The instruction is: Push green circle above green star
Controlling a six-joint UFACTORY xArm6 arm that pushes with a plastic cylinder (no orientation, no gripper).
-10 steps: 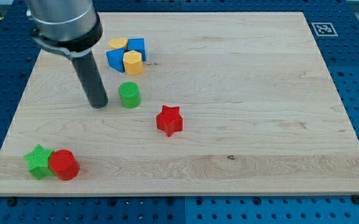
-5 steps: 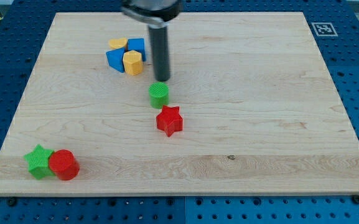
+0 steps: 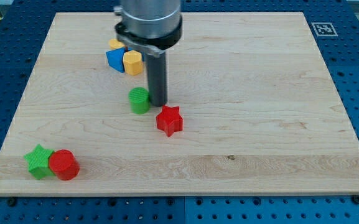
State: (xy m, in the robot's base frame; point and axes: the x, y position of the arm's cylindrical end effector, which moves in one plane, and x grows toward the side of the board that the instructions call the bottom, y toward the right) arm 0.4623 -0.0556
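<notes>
Green circle (image 3: pixel 139 99) just left of tip (image 3: pixel 158 103), touching, set for leftward push. Green star (image 3: pixel 38 161) far down-left beside red circle (image 3: pixel 63 165). No gripper fitted.

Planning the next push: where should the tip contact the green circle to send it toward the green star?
Contact the green circle on its upper-right side wall, since the green star lies toward the view's bottom left. My tip sits at its right edge now, so probably shift slightly toward the view's top first.

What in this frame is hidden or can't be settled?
- Camera view: the arm's body covers part of the blue and yellow block cluster; their shapes and count are unclear.
- My tip sits right of the green circle; contact can't be confirmed.
</notes>
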